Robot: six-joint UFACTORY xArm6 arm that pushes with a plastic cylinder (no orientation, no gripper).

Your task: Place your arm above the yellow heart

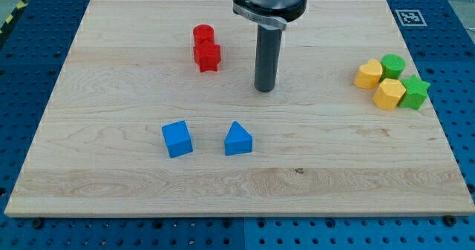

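Observation:
The yellow heart (pixel 368 74) lies near the board's right edge, beside a yellow hexagon (pixel 389 93), a green cylinder (pixel 392 65) and a green star (pixel 415 93). My tip (pixel 265 89) rests on the board near the top middle, well to the left of the yellow heart and right of the red blocks.
A red cylinder (pixel 203 35) and a red star (pixel 207 56) sit at the upper left of my tip. A blue cube (pixel 177 139) and a blue triangle (pixel 238 139) lie below it. The wooden board (pixel 89 183) sits on a blue perforated table.

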